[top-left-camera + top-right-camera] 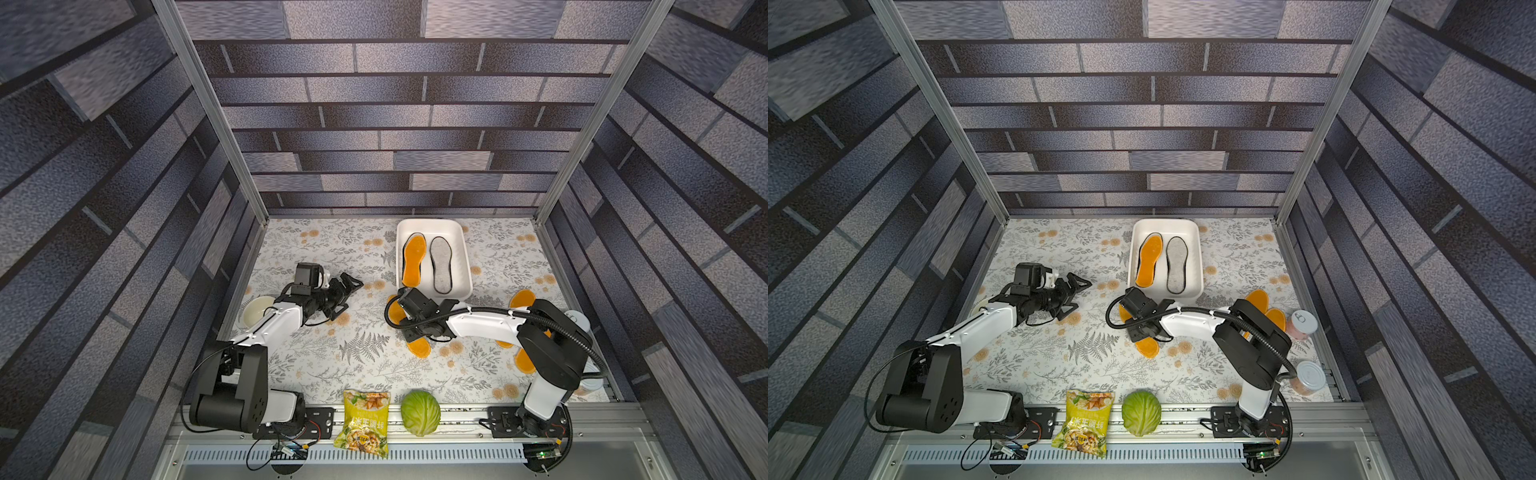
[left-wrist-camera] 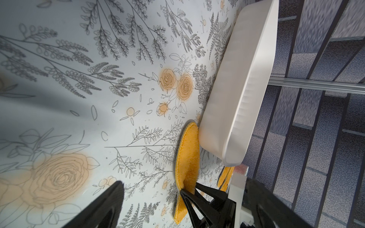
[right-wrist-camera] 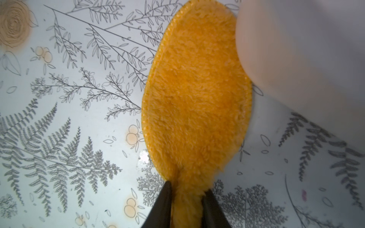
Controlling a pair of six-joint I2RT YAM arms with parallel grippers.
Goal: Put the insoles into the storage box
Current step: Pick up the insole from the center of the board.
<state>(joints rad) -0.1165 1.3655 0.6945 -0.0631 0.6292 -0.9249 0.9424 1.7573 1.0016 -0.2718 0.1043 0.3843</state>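
Observation:
The white storage box stands at the back of the table. An orange insole with a dark edge round it and a grey insole lie side by side inside. Just in front of the box another orange insole lies on the cloth, one end against the box wall. My right gripper is shut on its narrow middle, and the fabric bunches between the fingers. Its heel shows beyond the wrist. Two more orange insoles lie partly under the right arm. My left gripper hovers open at centre-left, holding nothing.
A cream bowl sits by the left wall under the left arm. A snack bag and a green cabbage rest on the front rail. Two cans stand along the right edge.

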